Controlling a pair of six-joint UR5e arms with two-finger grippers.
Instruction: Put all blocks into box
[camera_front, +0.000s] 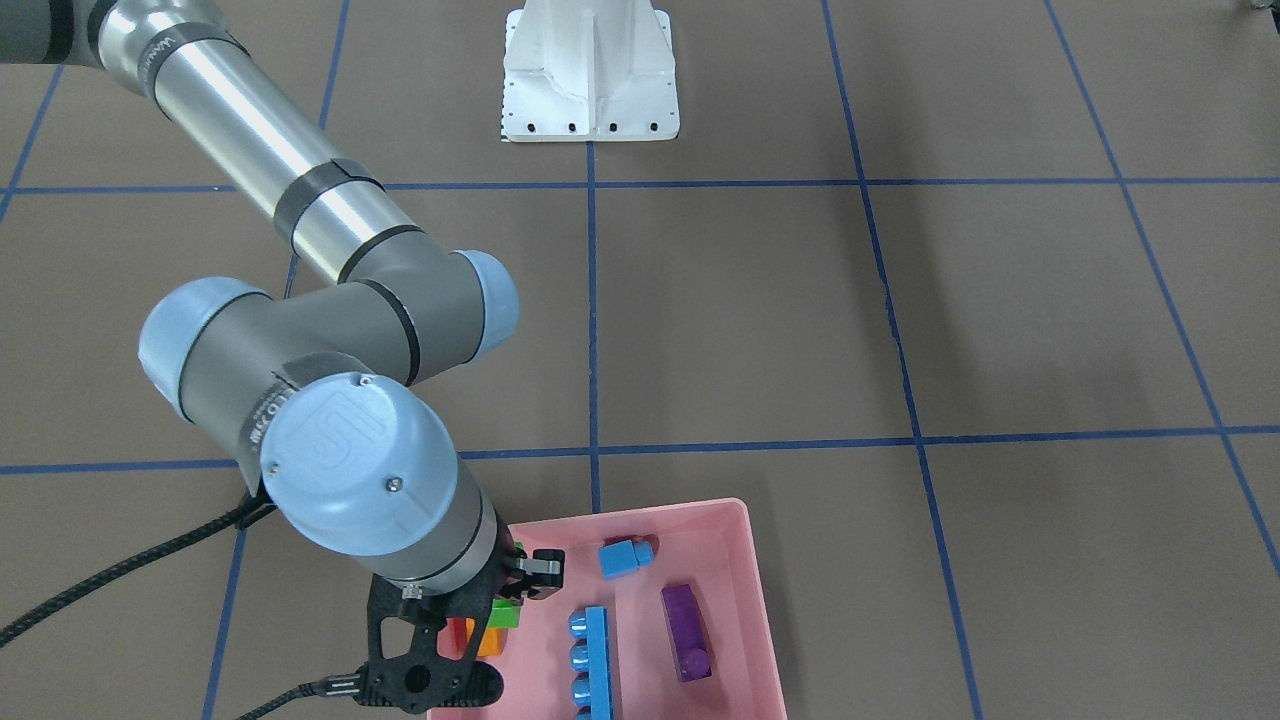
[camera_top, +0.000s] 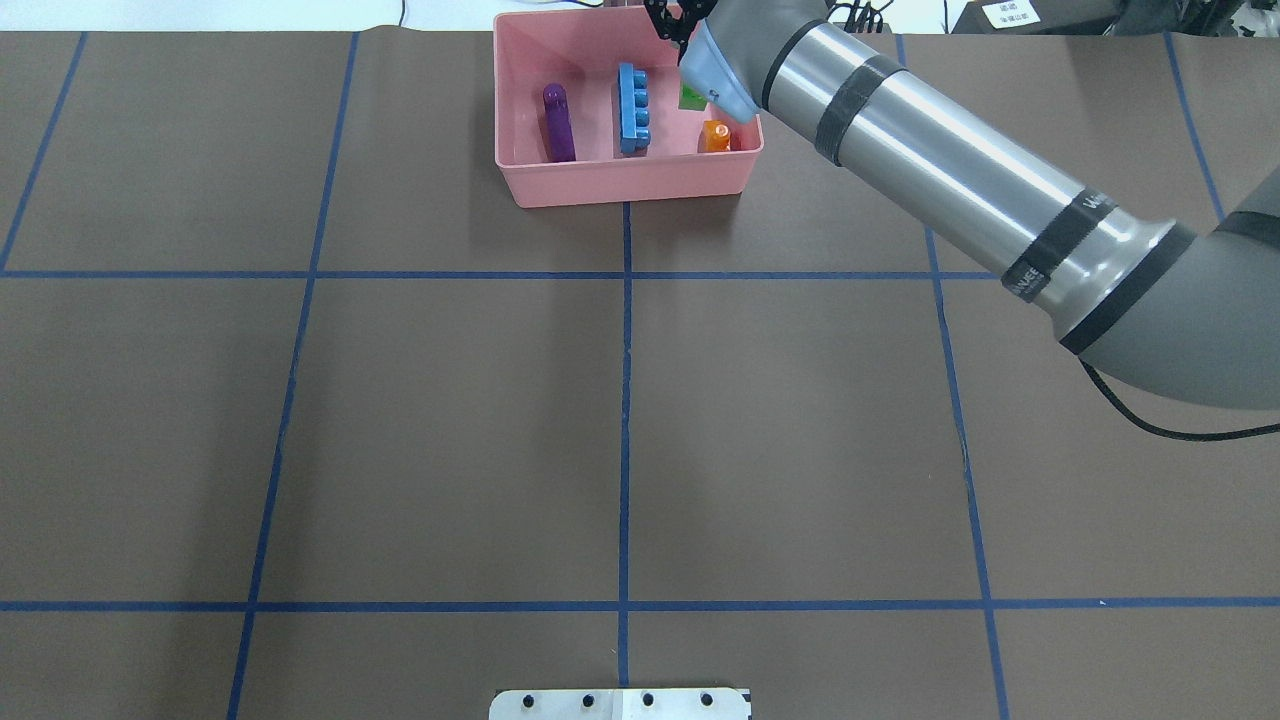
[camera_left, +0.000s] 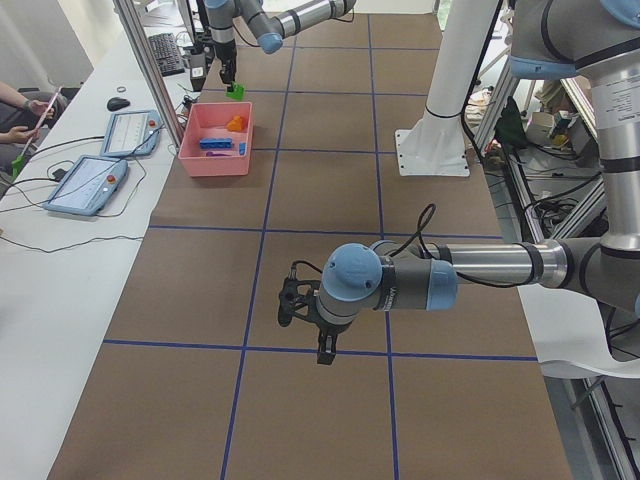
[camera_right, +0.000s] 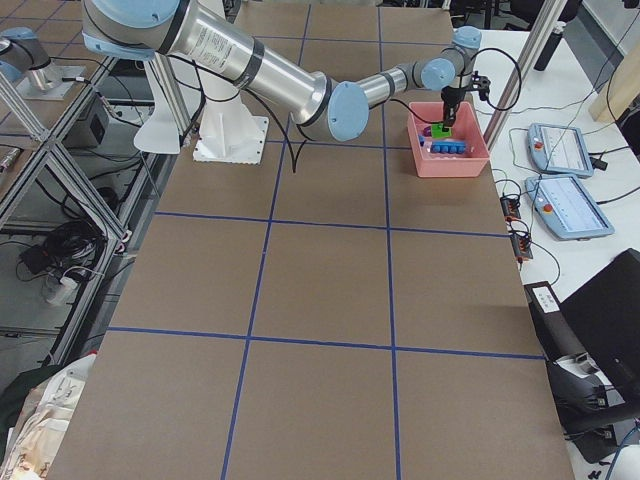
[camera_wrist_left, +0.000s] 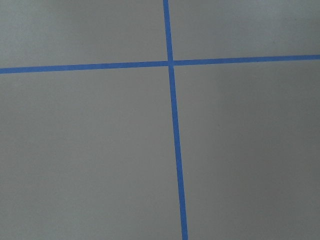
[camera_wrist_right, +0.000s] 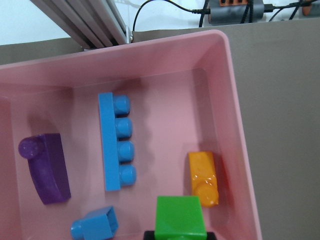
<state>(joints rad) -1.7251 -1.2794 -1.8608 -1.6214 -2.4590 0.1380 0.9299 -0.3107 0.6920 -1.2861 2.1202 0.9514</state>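
The pale-pink box (camera_front: 640, 508) stands at the table's far edge from the robot (camera_top: 620, 185). In it lie a purple block (camera_wrist_right: 47, 167), a long blue four-stud block (camera_wrist_right: 111, 142), a small blue block (camera_wrist_right: 95, 225) and an orange block (camera_wrist_right: 203, 177). My right gripper (camera_front: 510, 590) is over the box's right part, shut on the green block (camera_wrist_right: 180, 217), which hangs well above the box floor next to the orange one. My left gripper (camera_left: 322, 345) hovers high over bare table far from the box. I cannot tell whether it is open or shut.
The white robot base (camera_front: 590, 80) stands mid-table on the robot's side. An aluminium frame post (camera_wrist_right: 85, 20) and cables lie just beyond the box. Two tablets (camera_left: 130, 130) lie on the side bench by the box. Blue tape lines (camera_wrist_left: 172, 125) cross the brown table.
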